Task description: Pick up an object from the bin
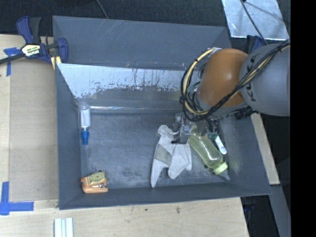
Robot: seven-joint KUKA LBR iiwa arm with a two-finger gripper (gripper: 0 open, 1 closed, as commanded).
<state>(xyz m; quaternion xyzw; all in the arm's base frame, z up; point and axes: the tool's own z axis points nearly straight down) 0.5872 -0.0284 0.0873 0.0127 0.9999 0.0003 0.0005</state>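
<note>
My gripper (184,131) is low in the right part of the bin, partly hidden under the orange wrist cover. Its tip sits at the top of a crumpled white cloth (168,159), which spreads down and left from it. Just right of the gripper lies a pale yellow-green bottle (207,152) with a yellow cap, tilted toward the lower right and touching the cloth's edge. Nothing can be made out between the fingers.
A clear tube with a blue end (85,126) lies along the left wall. A small orange and tan tape measure (95,182) rests in the front left corner. The arm and its cables cover the bin's right rear.
</note>
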